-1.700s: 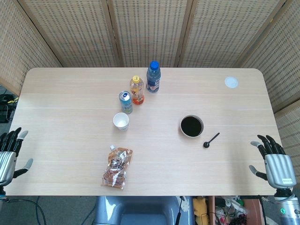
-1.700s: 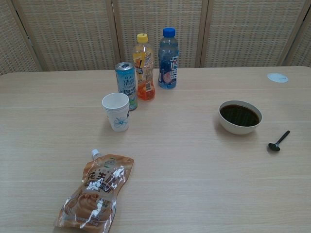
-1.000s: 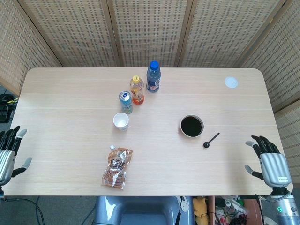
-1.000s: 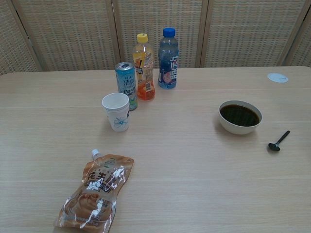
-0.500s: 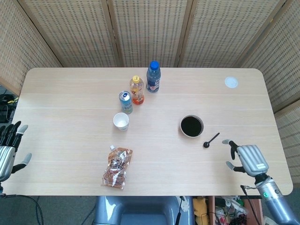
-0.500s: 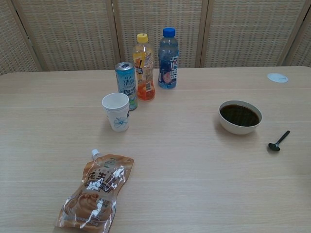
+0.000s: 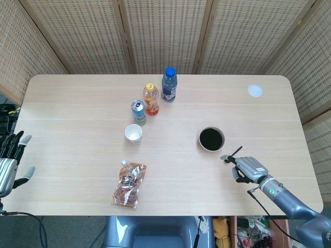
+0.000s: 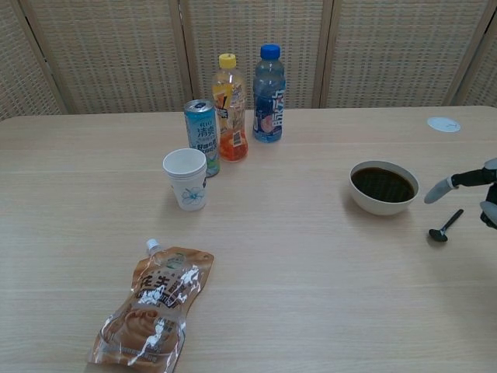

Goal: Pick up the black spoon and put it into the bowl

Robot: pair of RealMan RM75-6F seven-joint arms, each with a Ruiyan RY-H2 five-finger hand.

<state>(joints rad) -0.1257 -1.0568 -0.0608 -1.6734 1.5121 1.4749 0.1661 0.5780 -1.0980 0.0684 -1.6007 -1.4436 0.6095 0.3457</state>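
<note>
The black spoon [image 7: 236, 151] lies flat on the table just right of the white bowl [image 7: 200, 139], which is dark inside. In the chest view the spoon [image 8: 446, 225] sits right of the bowl [image 8: 380, 206]. My right hand [image 7: 248, 168] hovers over the table directly beside the spoon, fingers apart and holding nothing; its thumb covers the spoon's scoop end in the head view. From the chest view's right edge one grey-tipped finger of the right hand [image 8: 466, 182] reaches out above the spoon. My left hand [image 7: 9, 160] hangs off the table's left edge, fingers spread and empty.
A paper cup [image 7: 133, 134], a blue can [image 7: 138, 112], an orange bottle [image 7: 151, 99] and a blue-capped bottle [image 7: 169, 84] stand left of centre. A brown pouch [image 7: 129, 184] lies near the front edge. A white disc [image 7: 255, 91] sits at the far right.
My right hand has swung in from the table's right edge and moved left over the table to the spoon. It has entered the chest view. The spoon, bowl and left hand have stayed put.
</note>
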